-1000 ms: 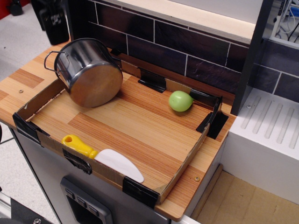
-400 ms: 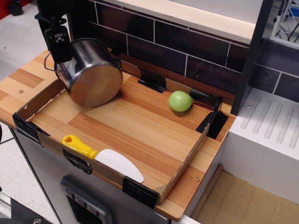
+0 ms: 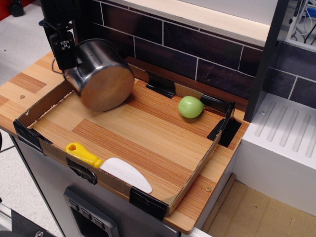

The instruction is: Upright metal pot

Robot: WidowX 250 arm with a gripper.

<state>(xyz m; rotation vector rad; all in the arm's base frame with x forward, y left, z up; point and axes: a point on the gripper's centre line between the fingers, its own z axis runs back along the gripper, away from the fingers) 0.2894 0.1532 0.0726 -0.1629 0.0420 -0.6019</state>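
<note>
The metal pot [image 3: 104, 79] lies on its side at the back left of the cardboard tray [image 3: 197, 168]. Its flat round base faces the camera and its mouth points back left. My black gripper [image 3: 63, 52] hangs at the pot's rim on the left side. One finger [image 3: 61, 47] shows outside the wall and the other is hidden behind the pot. The gripper looks shut on the rim. One wire handle partly shows at the pot's left.
A green ball [image 3: 190, 106] lies at the tray's back right. A yellow-handled white spatula [image 3: 111, 166] lies on the tray's front rim. A dark tiled wall [image 3: 197, 49] stands behind the tray, and a white sink unit [image 3: 281, 143] stands to the right.
My gripper came down from the top left to the pot's rim. The pot has since shifted a little to the right and tipped slightly.
</note>
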